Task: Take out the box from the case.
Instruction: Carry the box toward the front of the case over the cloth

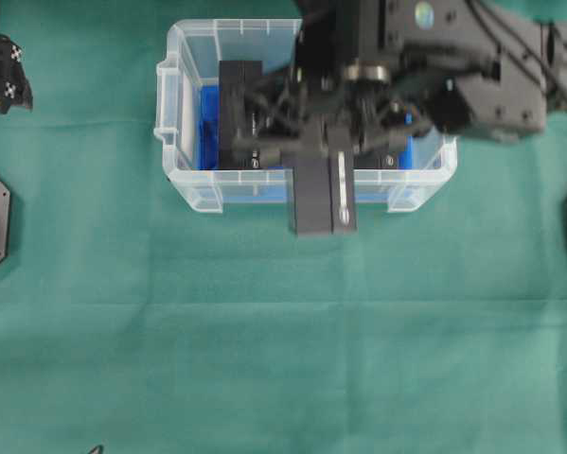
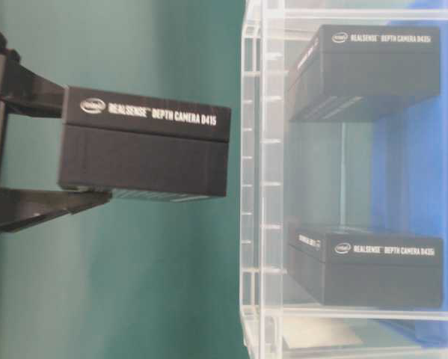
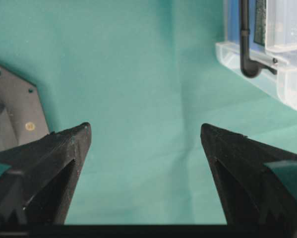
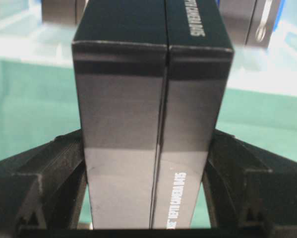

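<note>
Green cloth point(image 1: 264, 340) covers the whole table, the largest surface in the overhead and left wrist views.

Case point(image 1: 190, 113): clear plastic bin w/ rimmed edge and blue floor lining, at the far centre of the overhead view. In the table-level view its ribbed clear wall point(image 2: 257, 187) fills the right half of the frame.

Right arm point(image 1: 472, 66): comes in from the far right and hangs over the case, hiding much of the interior from overhead.

Right gripper point(image 1: 323, 161): jaws clamped on the box point(image 1: 323, 197), one finger point(image 4: 49, 178) pressed flat to each long side in the wrist view. The box is black, marked "RealSense Depth Camera D415". Overhead, its near end pokes out past the case's near wall, above the cloth. At table level the box point(image 2: 145, 142) sits wholly outside the clear wall, just beside it, held off the table; whether it touches the wall cannot be told.

Two more black boxes are inside the case: one to the left point(image 1: 238, 109) in the overhead view, the other mostly hidden under the gripper. Through the wall at table level, both show: upper one point(image 2: 366, 71), lower one point(image 2: 369, 265).

Left gripper point(image 3: 146, 148): jaws wide apart, nothing btwn them but cloth; parked at the far left edge point(image 1: 4, 71), well apart from the case, whose corner point(image 3: 287, 74) shows at upper right of its wrist view.
</note>
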